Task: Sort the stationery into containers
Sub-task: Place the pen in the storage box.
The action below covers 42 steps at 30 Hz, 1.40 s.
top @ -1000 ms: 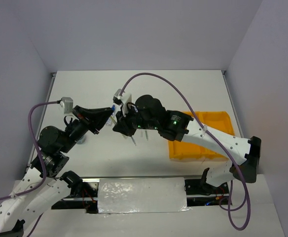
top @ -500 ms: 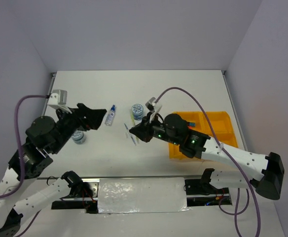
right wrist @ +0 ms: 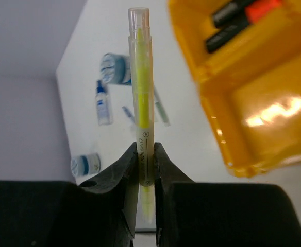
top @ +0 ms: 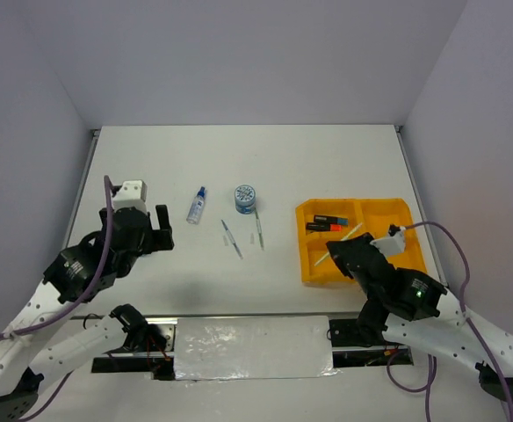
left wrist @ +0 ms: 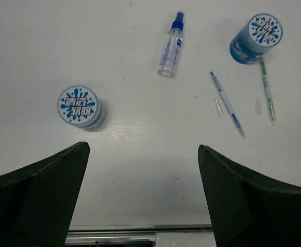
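Note:
My right gripper (right wrist: 145,149) is shut on a thin clear pen with yellow ink (right wrist: 141,77), which stands upright between the fingers. In the top view this pen (top: 351,232) hangs over the near-left part of the orange-yellow tray (top: 399,205), held by the right gripper (top: 336,251). Two black highlighters (top: 327,222) lie in the tray's far-left compartment. My left gripper (left wrist: 143,148) is open and holds nothing, above bare table. Ahead of it lie a round blue-white pot (left wrist: 79,106), a blue-capped bottle (left wrist: 171,49), a second pot (left wrist: 256,37), a blue pen (left wrist: 227,104) and a green pen (left wrist: 267,90).
In the top view the bottle (top: 197,205), the far pot (top: 246,198) and the two pens (top: 231,238) (top: 259,230) lie mid-table between the arms. The left arm hides the near pot there. Grey walls close the table's left, far and right sides.
The left gripper opened and drew back to the left, leaving the yellow pen in the right gripper. The right arm pulled back from mid-table to the tray with the yellow pen.

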Each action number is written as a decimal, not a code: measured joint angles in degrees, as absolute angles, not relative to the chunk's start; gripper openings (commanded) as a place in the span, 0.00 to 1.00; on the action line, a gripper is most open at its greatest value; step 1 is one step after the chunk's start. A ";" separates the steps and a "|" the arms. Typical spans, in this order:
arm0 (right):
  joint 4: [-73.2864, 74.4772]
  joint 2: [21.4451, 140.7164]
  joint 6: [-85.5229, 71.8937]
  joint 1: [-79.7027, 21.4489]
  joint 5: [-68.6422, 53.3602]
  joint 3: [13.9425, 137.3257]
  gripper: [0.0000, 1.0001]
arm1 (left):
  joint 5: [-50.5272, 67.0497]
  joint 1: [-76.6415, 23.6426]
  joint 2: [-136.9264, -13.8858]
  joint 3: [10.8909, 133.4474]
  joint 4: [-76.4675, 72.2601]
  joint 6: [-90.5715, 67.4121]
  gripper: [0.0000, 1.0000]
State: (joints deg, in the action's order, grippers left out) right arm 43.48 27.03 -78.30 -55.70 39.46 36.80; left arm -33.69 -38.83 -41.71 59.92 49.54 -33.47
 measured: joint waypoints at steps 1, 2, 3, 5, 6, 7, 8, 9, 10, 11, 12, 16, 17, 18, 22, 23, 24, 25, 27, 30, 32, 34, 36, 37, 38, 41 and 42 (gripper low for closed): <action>47.29 26.72 -82.85 -55.68 40.47 36.77 0.00 | -33.80 -38.83 -40.99 58.63 50.76 -33.15 0.99; 51.90 26.81 -87.94 -55.68 41.32 36.73 0.00 | -33.85 -38.83 -39.75 57.60 51.53 -32.71 0.99; 55.46 27.14 -91.64 -55.68 41.74 36.69 0.00 | -33.93 -38.83 -38.20 56.88 51.64 -32.12 0.99; 62.22 28.36 -98.56 -55.68 42.33 36.69 0.00 | -34.50 -38.83 -34.24 55.77 50.74 -31.42 0.99; 64.64 29.06 -100.97 -55.68 42.68 36.71 0.00 | -34.98 -38.83 -31.88 54.72 49.36 -31.35 0.99; 66.89 29.91 -103.18 -55.66 42.89 36.73 0.00 | -35.59 -38.83 -29.15 53.39 48.05 -31.35 0.99; 68.58 30.59 -104.79 -55.66 42.94 36.75 0.00 | -36.29 -38.83 -26.79 52.14 47.24 -31.35 0.99; 70.02 31.14 -106.13 -55.66 42.98 36.82 0.00 | -37.04 -38.83 -24.64 50.83 46.59 -31.38 0.99; 71.11 31.42 -107.24 -55.66 43.11 36.86 0.00 | -37.54 -38.83 -23.38 49.95 46.24 -31.38 0.99; 71.77 31.40 -107.92 -55.68 43.18 36.91 0.00 | -37.95 -38.83 -22.57 49.28 46.06 -31.38 0.99; 72.42 31.16 -108.55 -55.68 43.31 36.93 0.00 | -38.41 -38.83 -22.06 48.60 45.67 -31.38 0.99; 72.93 29.47 -108.99 -55.68 43.88 36.93 0.00 | -39.62 -38.83 -20.95 47.44 45.12 -31.44 0.99; 72.93 29.04 -108.99 -55.68 44.10 36.93 0.00 | -39.83 -38.83 -20.93 47.44 44.97 -31.46 0.99; 72.90 28.64 -108.92 -55.66 44.29 36.93 0.00 | -40.01 -38.83 -20.99 47.44 44.84 -31.48 0.99; 72.84 28.10 -108.05 -55.66 45.06 36.97 0.00 | -40.23 -38.83 -22.46 47.44 44.75 -31.53 0.99; 72.77 28.03 -107.81 -55.68 45.25 36.97 0.00 | -40.23 -38.83 -23.11 47.44 44.75 -31.55 0.99; 72.66 27.94 -107.42 -55.68 45.43 36.97 0.00 | -40.23 -38.83 -23.70 47.44 44.75 -31.57 0.99; 72.55 27.83 -106.96 -55.68 45.58 36.97 0.00 | -40.21 -38.83 -24.27 47.44 44.75 -31.59 0.99; 72.31 27.57 -106.21 -55.68 45.82 36.97 0.00 | -40.21 -38.83 -24.93 47.44 44.75 -31.64 0.99; 71.96 27.11 -105.10 -55.66 45.95 36.97 0.00 | -40.23 -38.83 -24.93 47.44 44.73 -31.66 0.99; 71.88 27.07 -104.64 -55.68 46.11 36.97 0.00 | -40.23 -38.83 -24.91 47.44 44.73 -31.68 0.99; 71.61 27.07 -104.14 -55.66 46.24 36.97 0.00 | -40.25 -38.83 -24.86 47.44 44.73 -31.66 0.99; 71.50 27.07 -103.83 -55.66 46.33 36.97 0.00 | -40.25 -38.83 -24.86 47.44 44.73 -31.66 0.99; 71.50 27.07 -103.70 -55.66 46.33 36.97 0.00 | -40.25 -38.83 -24.86 47.44 44.73 -31.66 0.99; 71.48 27.07 -103.66 -55.68 46.33 36.97 0.00 | -40.25 -38.83 -24.86 47.44 44.73 -31.68 0.99; 71.53 27.07 -103.59 -55.66 46.37 36.97 0.00 | -40.25 -38.83 -24.86 47.44 44.73 -31.68 0.99; 71.72 27.07 -103.61 -55.68 46.39 37.08 0.00 | -40.25 -38.83 -24.86 47.44 44.73 -31.68 0.99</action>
